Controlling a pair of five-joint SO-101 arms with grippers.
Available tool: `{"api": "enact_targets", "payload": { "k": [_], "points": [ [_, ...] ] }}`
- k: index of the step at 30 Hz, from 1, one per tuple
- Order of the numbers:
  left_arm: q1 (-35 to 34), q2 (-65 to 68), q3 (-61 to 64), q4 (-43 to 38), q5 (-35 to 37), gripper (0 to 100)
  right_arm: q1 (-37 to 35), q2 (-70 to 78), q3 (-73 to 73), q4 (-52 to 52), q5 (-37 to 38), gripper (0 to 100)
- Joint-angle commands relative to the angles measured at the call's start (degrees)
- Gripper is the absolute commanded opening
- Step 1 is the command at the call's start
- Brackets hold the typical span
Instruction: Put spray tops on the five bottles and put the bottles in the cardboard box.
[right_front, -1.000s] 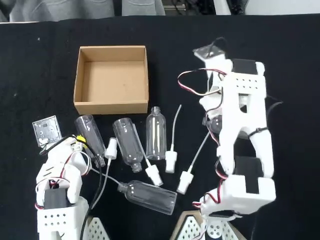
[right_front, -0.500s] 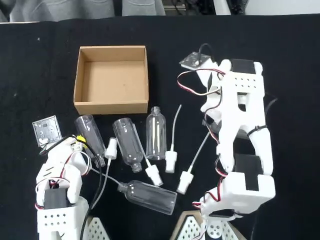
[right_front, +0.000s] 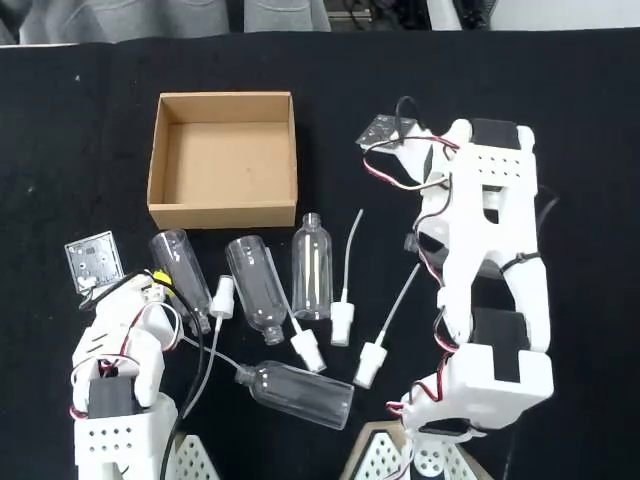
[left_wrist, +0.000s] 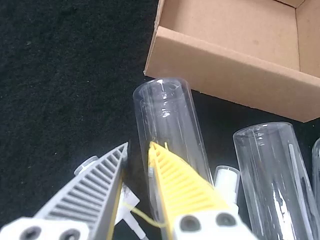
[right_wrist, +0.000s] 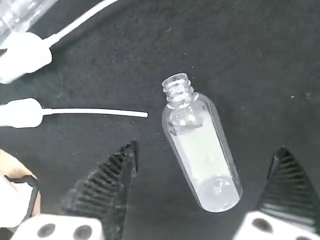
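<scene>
The open cardboard box (right_front: 225, 160) sits at the back left of the black table. In front of it lie three clear bottles (right_front: 180, 272) (right_front: 257, 285) (right_front: 312, 265), and one more (right_front: 300, 392) lies nearer the front. White spray tops (right_front: 222, 297) (right_front: 308, 348) (right_front: 342, 322) (right_front: 370, 362) are scattered among them. My left gripper (left_wrist: 138, 146) is slightly open, its yellow finger against the leftmost bottle (left_wrist: 167, 125). My right gripper (right_wrist: 207, 147) is wide open, with a finger on either side of a fifth capless bottle (right_wrist: 202, 156) lying flat.
The right arm (right_front: 490, 230) stands over the right half of the table and hides the bottle below it. Two spray tops (right_wrist: 22, 50) (right_wrist: 20, 112) lie close to that bottle. Bare black cloth stretches left of the box and along the back.
The right arm's wrist has turned almost in place. The left arm, bottles and spray tops have not moved.
</scene>
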Motion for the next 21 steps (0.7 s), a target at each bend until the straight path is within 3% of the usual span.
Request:
{"api": "enact_targets", "payload": {
  "k": [1, 21],
  "points": [
    [-0.5, -0.4, 1.3, 0.3, -0.3, 6, 1.5, -0.2, 1.1, -1.6, 3.1, 36.3],
    [-0.5, -0.4, 1.3, 0.3, -0.3, 6, 4.7, -0.2, 9.6, -8.4, 8.9, 36.3]
  ]
}}
